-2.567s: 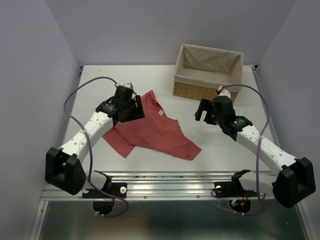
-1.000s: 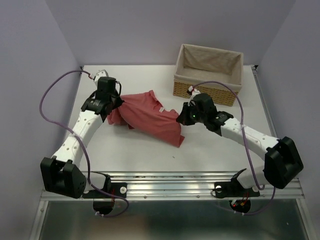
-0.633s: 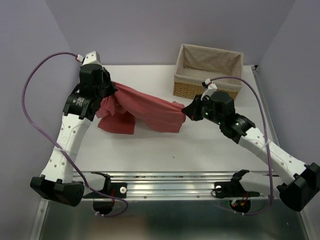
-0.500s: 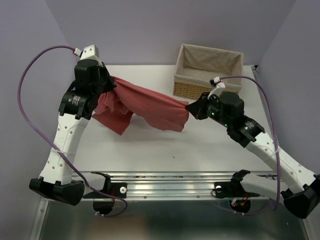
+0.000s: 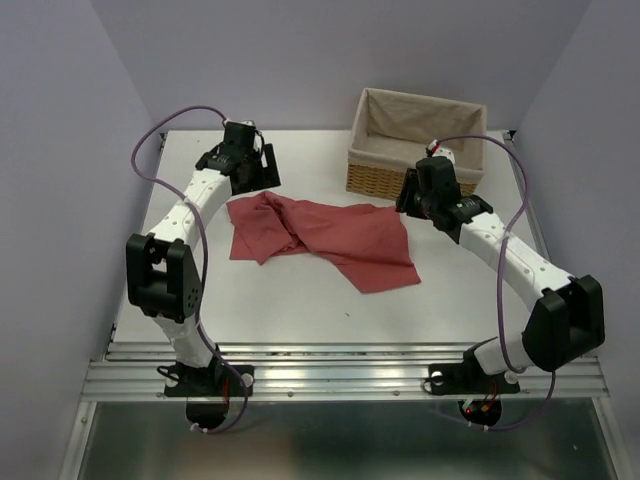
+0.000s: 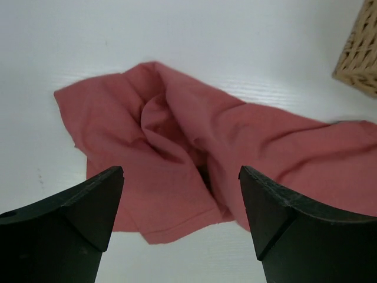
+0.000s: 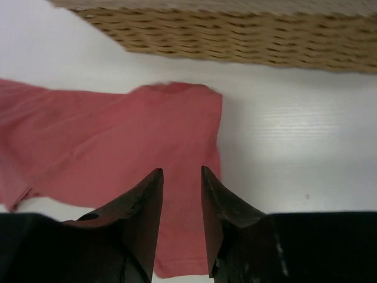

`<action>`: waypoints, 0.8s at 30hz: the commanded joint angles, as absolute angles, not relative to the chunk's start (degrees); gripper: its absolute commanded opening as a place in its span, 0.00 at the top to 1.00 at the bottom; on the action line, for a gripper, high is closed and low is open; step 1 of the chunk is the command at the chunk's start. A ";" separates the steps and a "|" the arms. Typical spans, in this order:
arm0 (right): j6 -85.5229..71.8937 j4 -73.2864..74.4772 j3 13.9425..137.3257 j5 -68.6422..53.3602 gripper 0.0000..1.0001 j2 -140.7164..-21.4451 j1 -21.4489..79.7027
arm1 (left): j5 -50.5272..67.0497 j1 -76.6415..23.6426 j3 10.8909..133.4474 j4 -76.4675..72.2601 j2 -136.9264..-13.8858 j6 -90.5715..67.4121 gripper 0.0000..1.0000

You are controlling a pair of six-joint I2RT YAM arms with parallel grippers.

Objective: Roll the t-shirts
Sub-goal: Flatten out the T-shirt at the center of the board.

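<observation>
The salmon-red t-shirt [image 5: 325, 238] lies loosely spread and creased on the white table, bunched in folds at its left end [image 6: 177, 135]. My left gripper [image 5: 256, 178] hovers just behind the shirt's left end. In the left wrist view that gripper [image 6: 179, 177] stands wide open with only cloth and table below it. My right gripper [image 5: 411, 196] hangs over the shirt's right back corner, in front of the basket. In the right wrist view this gripper [image 7: 181, 172] is open by a narrow gap, with nothing between the fingers and the shirt [image 7: 118, 141] lying flat underneath.
A wicker basket [image 5: 415, 182] with a beige liner stands at the back right, close behind my right gripper; its wall fills the top of the right wrist view [image 7: 235, 41] and its corner shows in the left wrist view [image 6: 360, 53]. Purple walls close off three sides.
Both grippers had the shirt stretched in the air between them; they have let go. The shirt now lies on the table, and both arms have drawn back towards the rear.
</observation>
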State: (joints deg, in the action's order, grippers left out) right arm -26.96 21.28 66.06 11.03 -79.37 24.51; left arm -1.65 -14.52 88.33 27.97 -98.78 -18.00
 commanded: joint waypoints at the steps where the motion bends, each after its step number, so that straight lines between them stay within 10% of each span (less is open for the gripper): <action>1: -26.54 24.78 67.07 14.33 0.30 -76.30 24.17 | -5.96 -14.50 85.46 26.99 -87.82 -17.14 0.12; 8: -28.91 26.37 59.07 12.75 0.09 -70.76 24.17 | -6.51 -14.59 69.81 26.19 -77.88 -20.56 0.43; 14: -35.06 25.14 48.97 6.60 0.08 -68.82 24.17 | -0.89 -14.50 54.52 19.08 -77.08 -28.73 0.21; 24: -42.18 21.19 38.85 3.08 0.07 -70.22 24.17 | 1.49 -17.75 52.55 7.21 -86.82 -34.36 0.20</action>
